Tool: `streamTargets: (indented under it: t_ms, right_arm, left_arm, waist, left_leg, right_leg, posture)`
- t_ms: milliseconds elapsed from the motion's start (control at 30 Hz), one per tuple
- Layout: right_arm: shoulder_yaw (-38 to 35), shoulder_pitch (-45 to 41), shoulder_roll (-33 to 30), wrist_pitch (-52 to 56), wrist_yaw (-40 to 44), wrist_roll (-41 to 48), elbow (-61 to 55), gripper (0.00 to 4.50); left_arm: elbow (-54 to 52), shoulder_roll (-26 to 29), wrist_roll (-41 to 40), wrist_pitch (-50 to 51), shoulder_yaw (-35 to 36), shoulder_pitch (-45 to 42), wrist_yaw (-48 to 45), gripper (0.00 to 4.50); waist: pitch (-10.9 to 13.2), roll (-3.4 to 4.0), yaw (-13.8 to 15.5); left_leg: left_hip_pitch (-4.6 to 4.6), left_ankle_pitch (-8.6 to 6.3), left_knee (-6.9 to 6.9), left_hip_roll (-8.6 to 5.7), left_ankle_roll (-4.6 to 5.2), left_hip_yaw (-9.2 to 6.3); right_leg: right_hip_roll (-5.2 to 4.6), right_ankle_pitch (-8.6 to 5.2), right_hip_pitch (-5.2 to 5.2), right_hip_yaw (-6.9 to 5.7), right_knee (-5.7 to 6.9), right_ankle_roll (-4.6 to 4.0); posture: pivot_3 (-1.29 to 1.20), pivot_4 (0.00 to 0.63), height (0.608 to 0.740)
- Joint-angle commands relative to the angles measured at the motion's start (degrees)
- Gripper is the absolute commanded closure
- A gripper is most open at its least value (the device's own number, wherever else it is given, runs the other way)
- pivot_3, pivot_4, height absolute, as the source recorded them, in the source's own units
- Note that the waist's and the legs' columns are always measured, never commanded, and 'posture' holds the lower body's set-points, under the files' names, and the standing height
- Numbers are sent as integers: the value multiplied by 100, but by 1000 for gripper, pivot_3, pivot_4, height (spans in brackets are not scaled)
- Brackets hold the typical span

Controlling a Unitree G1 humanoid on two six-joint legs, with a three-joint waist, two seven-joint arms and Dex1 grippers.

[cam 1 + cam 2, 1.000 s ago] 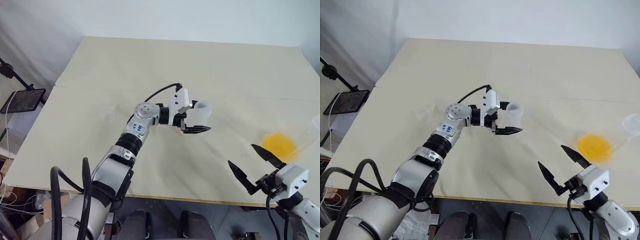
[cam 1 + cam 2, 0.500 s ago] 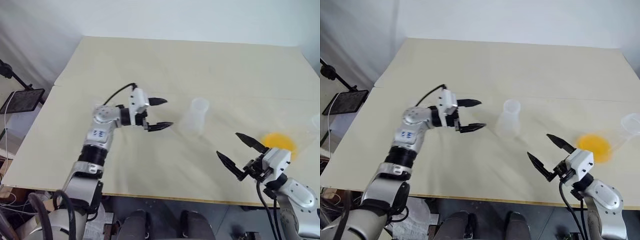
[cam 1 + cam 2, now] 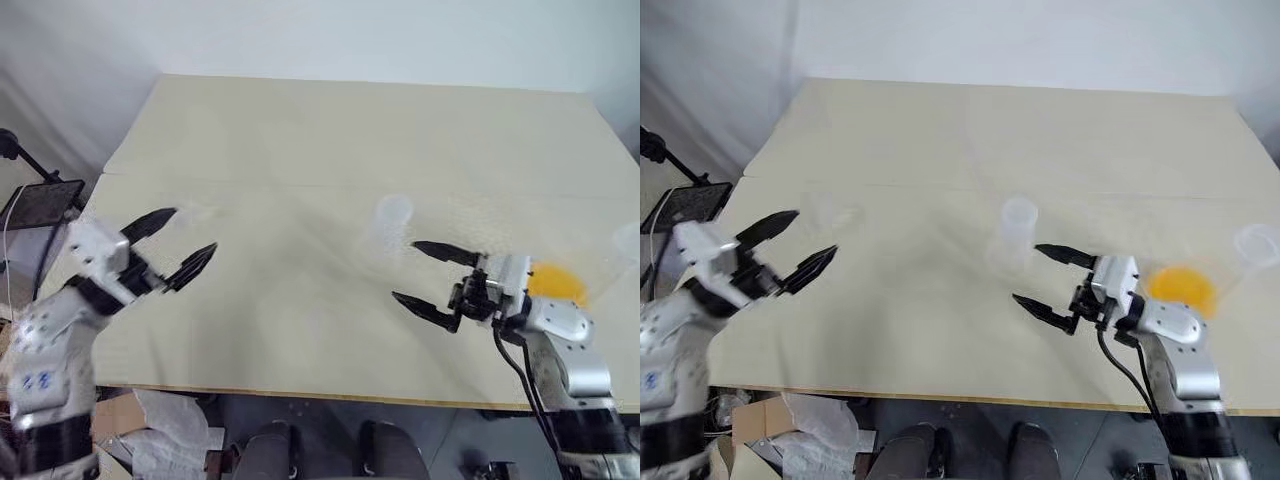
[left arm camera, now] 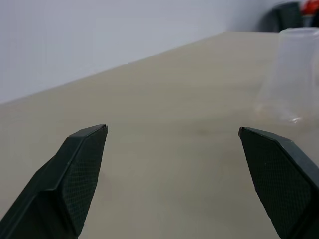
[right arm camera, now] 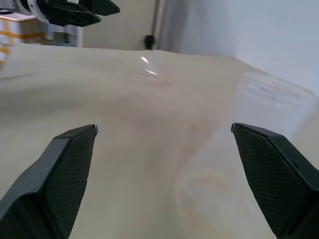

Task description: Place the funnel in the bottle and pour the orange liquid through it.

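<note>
Right end effector (image 3: 1050,279) hovers released, jaws wide, just beside the upright bottle (image 3: 1014,232), which stands mid-surface. Left end effector (image 3: 787,246), also released, is nearer the funnel (image 3: 840,216), a faint clear shape just beyond it.

Bright, even, diffuse light; soft shadows; left gripper (image 3: 168,249) motion-blurred; wrist views soft.
</note>
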Motion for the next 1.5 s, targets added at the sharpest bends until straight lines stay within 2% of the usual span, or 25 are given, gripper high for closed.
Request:
streamTargets:
  t_ms: [33,200,367,600,800,967,1100,1200,1500]
  right_arm:
    - [91,-180,-62,58,340,155,20,0]
    - [184,-241,-15,160,476,195,-45,0]
    - [165,-175,-19,165,506,171,-43,0]
    - [122,-137,-10,123,393,101,-88,0]
    - [65,-30,11,108,192,59,-232,0]
    - [95,127,104,64,-24,-2,-370,0]
    - [96,209,164,16,-148,-38,-433,0]
    - [110,199,210,-25,-238,-64,-439,0]
    - [109,284,276,-120,-385,-135,-499,0]
  left_arm:
    - [-475,-450,-229,-169,589,978,366,22]
    - [-668,-1250,-296,-528,820,2172,698,22]
    - [-748,-1436,-285,-617,606,2257,1009,22]
    - [94,-1031,-53,-232,-174,746,1290,22]
    - [1876,-623,675,-389,-639,-1005,1798,22]
    - [3103,-397,878,-740,-921,-2123,1556,22]
    - [3549,-285,873,-838,-1120,-2517,1181,22]
    - [3819,-224,928,-854,-1138,-2719,1223,604]
    - [4115,-259,917,-850,-1252,-2924,1129,3362]
  waist:
    - [0,0,-11]
    - [0,-4,64]
    - [0,-4,132]
    - [-2,0,119]
    - [-2,-2,118]
    - [-3,-7,120]
    - [-3,-7,116]
    - [-2,-8,100]
    - [-2,-8,111]
  left_leg:
    - [1,-2,-2,-4,1,1]
    - [0,-3,-1,-6,1,-2]
    - [0,-3,-2,-6,0,0]
    - [1,-3,-2,-10,0,4]
    - [1,-2,-3,-9,-2,15]
    - [-1,-1,-2,-6,-5,16]
    - [-3,-1,-3,-11,-5,18]
    - [-2,-1,-3,-10,-6,20]
    - [-3,2,-3,-5,-11,21]
  right_leg:
    - [-5,0,0,0,0,0]
    - [-6,0,7,-7,-13,0]
    - [-8,0,9,-6,-21,0]
    - [-8,0,5,-5,-9,0]
    - [2,0,-6,-6,6,0]
    - [10,0,-10,-6,6,0]
    - [11,0,-13,-6,6,1]
    - [14,0,-14,-6,7,1]
    - [21,0,-17,-2,7,0]
  posture:
    - [0,150,740]
    - [0,150,740]
    - [0,150,740]
    - [0,150,740]
    - [0,150,740]
    - [0,150,740]
    - [0,150,740]
    - [0,150,740]
    - [0,150,740]
